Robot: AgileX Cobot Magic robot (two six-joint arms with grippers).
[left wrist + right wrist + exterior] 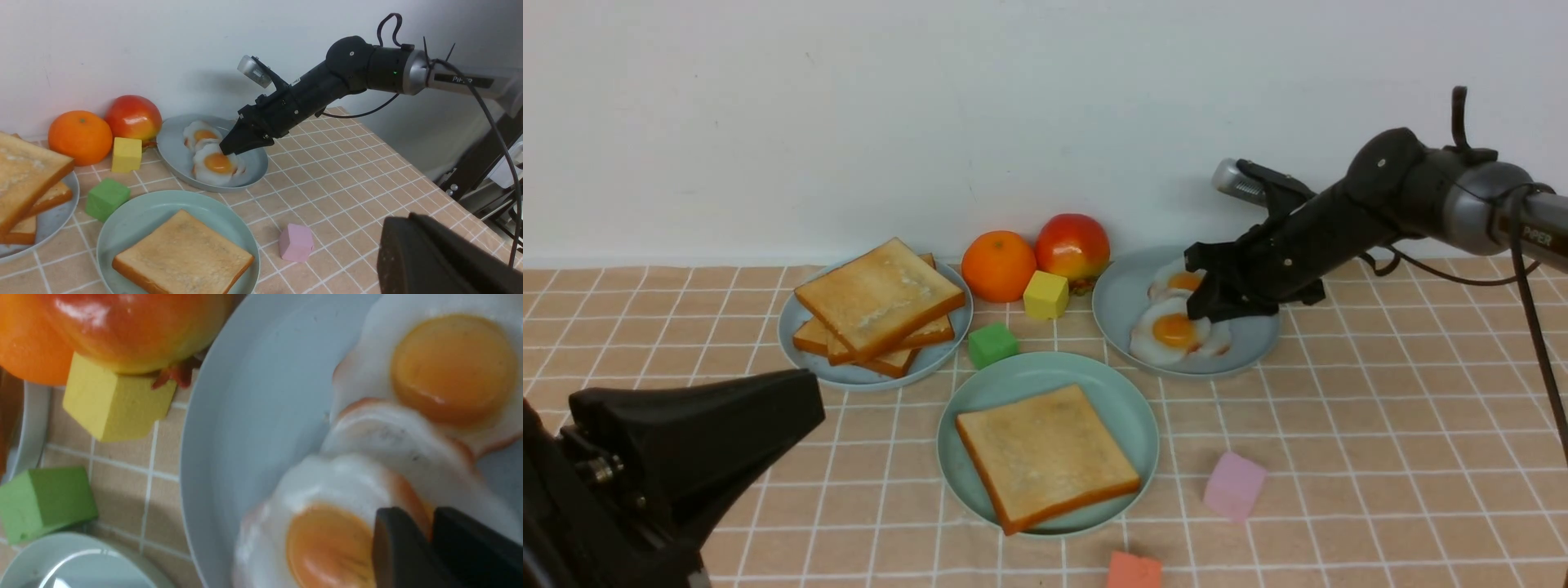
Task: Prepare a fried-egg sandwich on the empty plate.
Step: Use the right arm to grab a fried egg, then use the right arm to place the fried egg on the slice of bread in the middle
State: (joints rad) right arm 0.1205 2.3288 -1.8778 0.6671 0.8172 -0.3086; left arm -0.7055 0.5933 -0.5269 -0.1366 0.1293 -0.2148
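White wall behind a worktop (1380, 392) with tan tile pattern and pale grid lines. Front view: mint-green plate (1049, 365) in the middle, one toast slice (1049, 457) lying on it, top face bare; sandwich unfinished. Toast pile (882, 302), skewed, on the left blue-grey plate (931, 367). Orange (999, 266) and red-yellow fruit (1072, 245) side by side near the wall, yellow block (1045, 295) in front, green block (992, 345) near the mint-green plate's far rim. Fried eggs on the right blue-grey plate (1241, 359), right pincer (1196, 306) down at the front fried egg (1168, 331). Pink block (1235, 487) right of the mint-green plate, coral block (1134, 570) at the near edge of view. Left pincer (810, 400) over the worktop at left, pressed together. Left wrist view: same toast slice flat on the mint-green plate; right pincer low against the front fried egg; dark, blurred part of the left pincer in close, nothing seen in it. Right wrist view: right pincer nearly closed, pinching the front fried egg by its browned edge; egg partly blurred, overlapping others on the plate.
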